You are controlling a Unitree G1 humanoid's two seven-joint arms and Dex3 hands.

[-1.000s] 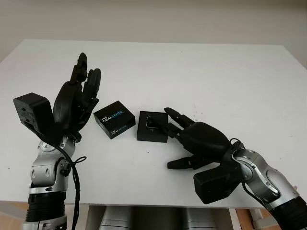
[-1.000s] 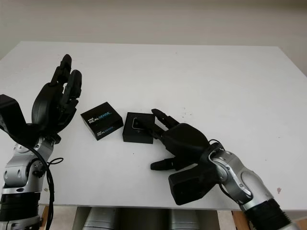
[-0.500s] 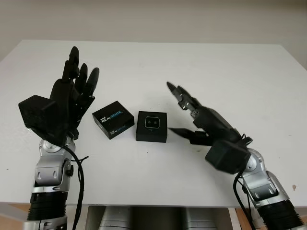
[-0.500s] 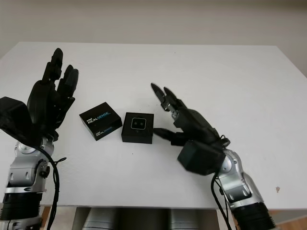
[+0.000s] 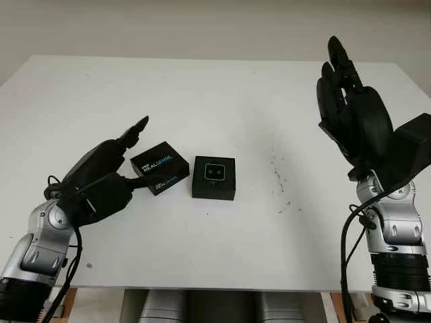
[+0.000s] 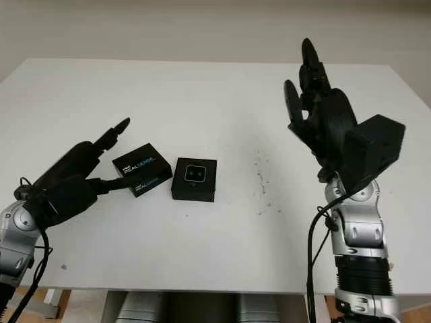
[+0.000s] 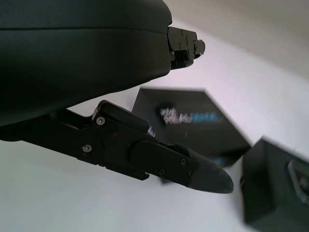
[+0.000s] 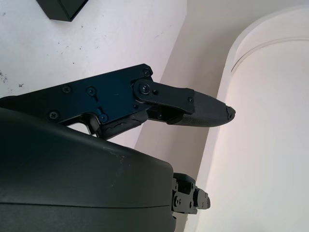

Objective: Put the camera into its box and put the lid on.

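Black open-topped box [image 5: 214, 177] cradles the small camera [image 5: 215, 172]; beside it, the left hand [image 5: 101, 180] reaches empty for the black printed cardboard lid [image 5: 159, 167], fingers wide.

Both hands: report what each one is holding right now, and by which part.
Nothing is held. The left hand is open, low beside the lid, fingers not closed on it. The right hand is open, raised above the table's right side.

1. We see the open black box [image 5: 214, 177] flat mid-table, the camera [image 5: 215, 172] sitting inside, lens up.
2. Black lid [image 5: 159, 167], printed REALSENSE, lies just left of it, slightly rotated.
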